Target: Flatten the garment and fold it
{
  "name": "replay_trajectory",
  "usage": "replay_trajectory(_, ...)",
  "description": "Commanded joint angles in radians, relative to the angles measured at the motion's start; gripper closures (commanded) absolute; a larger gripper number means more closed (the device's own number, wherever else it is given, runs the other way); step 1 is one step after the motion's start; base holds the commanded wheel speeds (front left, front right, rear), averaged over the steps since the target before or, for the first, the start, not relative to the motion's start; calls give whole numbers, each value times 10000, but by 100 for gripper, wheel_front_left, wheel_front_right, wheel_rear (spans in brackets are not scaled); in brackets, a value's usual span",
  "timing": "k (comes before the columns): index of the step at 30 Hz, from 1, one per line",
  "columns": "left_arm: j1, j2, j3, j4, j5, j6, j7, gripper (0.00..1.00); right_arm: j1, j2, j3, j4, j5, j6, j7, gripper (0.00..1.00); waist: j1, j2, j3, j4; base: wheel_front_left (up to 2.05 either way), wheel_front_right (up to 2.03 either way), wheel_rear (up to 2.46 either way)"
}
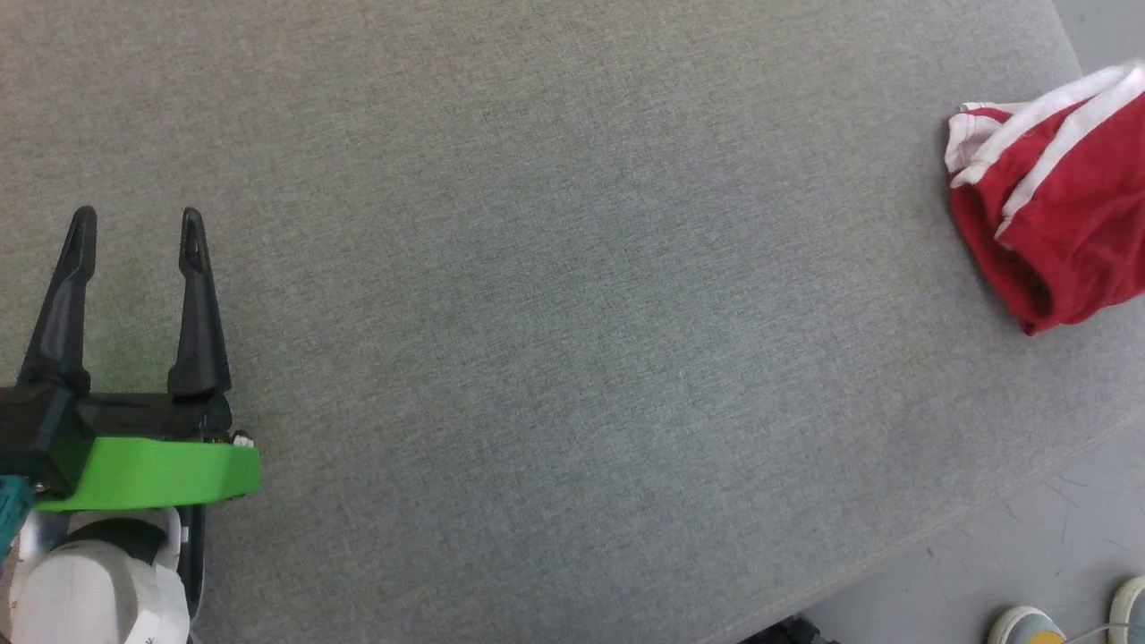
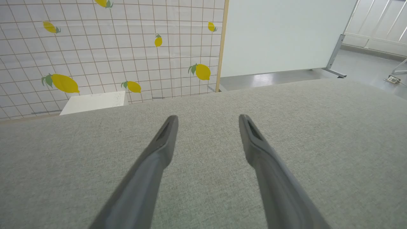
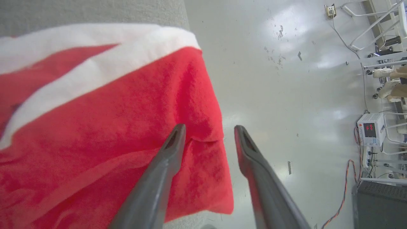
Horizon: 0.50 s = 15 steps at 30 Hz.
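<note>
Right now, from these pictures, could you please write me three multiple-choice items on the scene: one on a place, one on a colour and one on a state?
1. Where do the red shorts lie on the grey padded surface?
A. at its right side
B. in its middle
C. at its left side

2. What colour are the stripes on the shorts?
A. yellow
B. white
C. black

3. In what state is the left gripper?
A. shut on the shorts
B. shut and empty
C. open and empty

Answers:
1 A: the head view shows them at the far right of the surface.
2 B: white bands run across the red fabric.
3 C: its two fingers stand apart over bare grey fabric.
</note>
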Motion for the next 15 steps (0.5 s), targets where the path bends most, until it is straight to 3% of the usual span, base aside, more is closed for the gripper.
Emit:
replay_trajectory(1,99,97,27,-29,-31,38,28,0,-269,54,-150,48,-145,-19,-203,0,-1,-1,-79,31,0,0,0)
replay_trajectory(6,112,-105,-56,278,-173,118,-325,0,-532,89,-744,-338,-42,-19,-938,0,-1,-1,-640,278,0,0,0)
replay_trajectory(11,140,-464,-164,956,-403,231,-902,0,-451,260,-1062,-1967,166,-19,-2174,0,-1,-1,-1591,736,0,0,0)
replay_trajectory(15,121,-714,-209,1462,-578,330,-1298,0,77,535,-981,-3782,437,-19,-2484,0,-1,-1,-2338,1235,0,0,0)
